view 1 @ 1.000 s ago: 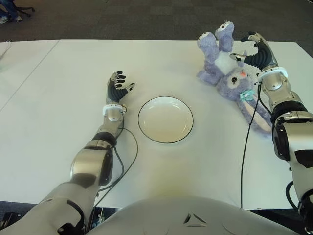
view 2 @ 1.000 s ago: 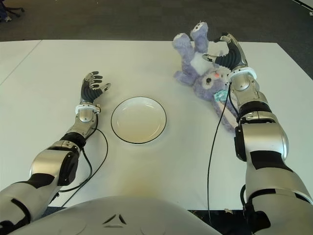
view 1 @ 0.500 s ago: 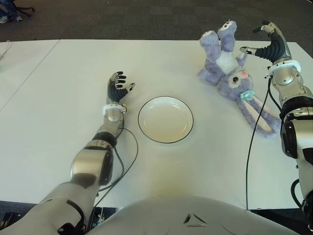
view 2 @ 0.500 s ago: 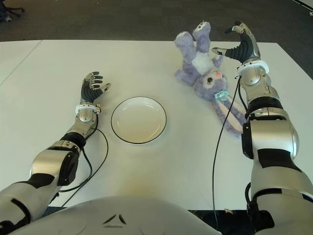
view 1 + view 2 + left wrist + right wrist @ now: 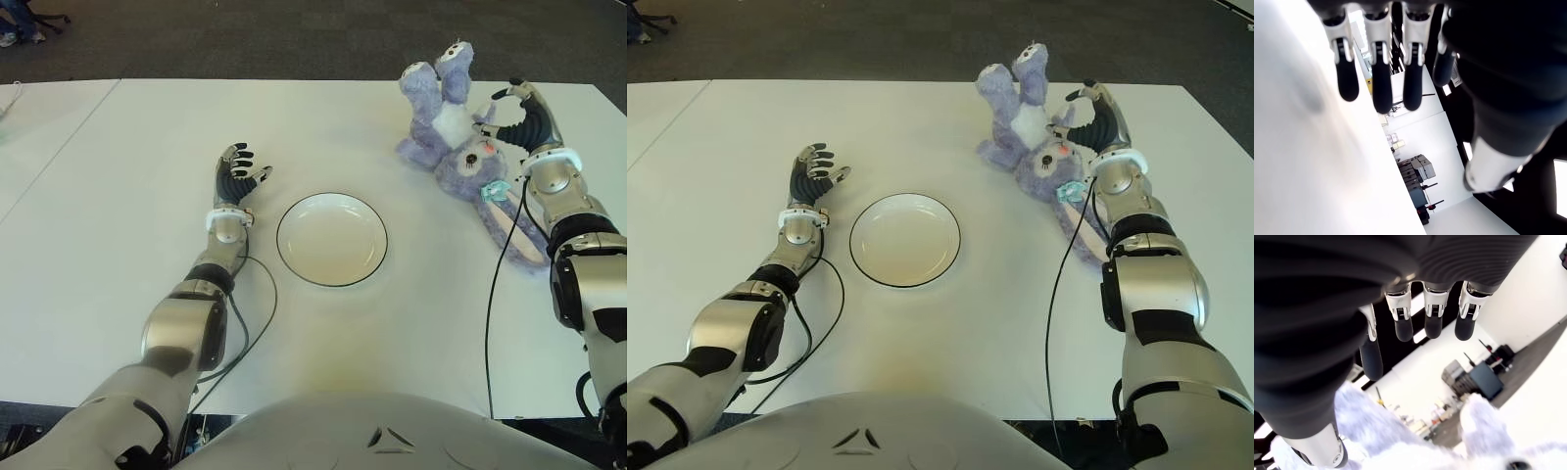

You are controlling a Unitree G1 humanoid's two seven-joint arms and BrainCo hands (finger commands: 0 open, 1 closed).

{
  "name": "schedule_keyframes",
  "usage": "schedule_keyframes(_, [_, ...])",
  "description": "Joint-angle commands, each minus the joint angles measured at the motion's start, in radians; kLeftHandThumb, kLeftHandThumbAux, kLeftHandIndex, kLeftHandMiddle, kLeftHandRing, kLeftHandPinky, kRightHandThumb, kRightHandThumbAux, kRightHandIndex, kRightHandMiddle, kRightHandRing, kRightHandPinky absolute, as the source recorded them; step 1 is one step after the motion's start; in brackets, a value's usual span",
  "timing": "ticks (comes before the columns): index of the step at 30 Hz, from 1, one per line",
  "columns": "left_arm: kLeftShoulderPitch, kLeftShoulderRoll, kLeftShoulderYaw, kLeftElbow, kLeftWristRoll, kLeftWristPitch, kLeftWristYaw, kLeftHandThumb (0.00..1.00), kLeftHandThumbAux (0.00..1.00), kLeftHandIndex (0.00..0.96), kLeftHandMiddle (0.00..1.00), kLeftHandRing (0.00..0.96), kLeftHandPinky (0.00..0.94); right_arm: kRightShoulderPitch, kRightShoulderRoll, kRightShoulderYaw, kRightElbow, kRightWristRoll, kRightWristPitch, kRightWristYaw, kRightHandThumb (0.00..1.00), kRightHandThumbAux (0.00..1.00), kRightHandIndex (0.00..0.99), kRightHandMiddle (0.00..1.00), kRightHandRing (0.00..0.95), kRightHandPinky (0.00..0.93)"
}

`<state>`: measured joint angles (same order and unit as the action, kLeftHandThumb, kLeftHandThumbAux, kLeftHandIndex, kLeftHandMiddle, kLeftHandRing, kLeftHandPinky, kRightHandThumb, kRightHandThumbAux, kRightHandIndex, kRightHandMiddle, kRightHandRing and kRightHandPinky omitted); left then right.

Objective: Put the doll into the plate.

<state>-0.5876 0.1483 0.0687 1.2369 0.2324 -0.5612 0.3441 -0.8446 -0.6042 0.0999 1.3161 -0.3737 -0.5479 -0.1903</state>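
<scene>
One purple doll (image 5: pixel 454 137) lies near bench (image 5: pixel 118 196) far-right corner, just beside right robot hand (image 5: pixel 516 116), fingers spread, holding nothing. Left robot hand (image 5: pixel 235 176) open beside empty plate (image 5: pixel 331 239). Dark carpet beyond.

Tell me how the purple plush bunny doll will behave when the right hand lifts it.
The purple plush bunny doll looks soft, so it will probably sag. Its long ears trail flat on the white table and would likely dangle. The open right hand should find it light.
</scene>
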Motion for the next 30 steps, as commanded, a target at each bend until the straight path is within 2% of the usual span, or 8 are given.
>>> schedule_keyframes(1, [0.189,-0.076,-0.002,0.126,-0.007,0.117,-0.045,0.093,0.794,0.232,0.325,0.342,0.332,0.072,0.045,-0.013,0.018,0.024,0.016,0.035,0.248,0.77,0.272,0.049,0.0,0.0])
schedule_keyframes(11, [0.193,-0.077,0.004,0.125,-0.012,0.109,-0.047,0.089,0.804,0.236,0.326,0.345,0.344,0.147,0.093,-0.033,0.023,0.049,0.005,0.053,0.263,0.783,0.302,0.059,0.002,0.0])
schedule_keyframes(13, [0.194,-0.077,0.007,0.125,-0.016,0.108,-0.05,0.09,0.809,0.24,0.328,0.346,0.34,0.163,0.119,-0.036,0.027,0.053,0.019,0.044,0.275,0.788,0.316,0.065,0.003,0.0])
schedule_keyframes(16, [0.196,-0.076,0.005,0.124,-0.015,0.106,-0.052,0.078,0.808,0.239,0.323,0.342,0.339,0.187,0.189,-0.042,0.039,0.062,0.075,0.02,0.292,0.794,0.334,0.068,0.001,0.0])
schedule_keyframes(18, [0.197,-0.075,0.004,0.124,-0.014,0.106,-0.051,0.075,0.808,0.239,0.323,0.342,0.339,0.192,0.211,-0.044,0.042,0.064,0.093,0.015,0.295,0.794,0.335,0.068,0.001,0.0])
schedule_keyframes(19, [0.197,-0.075,0.003,0.124,-0.012,0.106,-0.051,0.072,0.805,0.239,0.322,0.341,0.334,0.194,0.222,-0.044,0.042,0.066,0.102,0.013,0.582,0.749,0.39,0.07,0.002,0.0])
schedule_keyframes(21, [0.198,-0.075,0.001,0.124,-0.011,0.106,-0.051,0.069,0.804,0.24,0.322,0.339,0.323,0.197,0.233,-0.044,0.042,0.068,0.113,0.011,0.667,0.735,0.407,0.07,0.002,0.0])
schedule_keyframes(30, [0.199,-0.073,0.005,0.124,-0.015,0.109,-0.06,0.061,0.795,0.232,0.317,0.326,0.307,0.226,0.271,-0.016,0.039,0.04,0.131,-0.029,0.677,0.734,0.406,0.069,0.008,0.003])
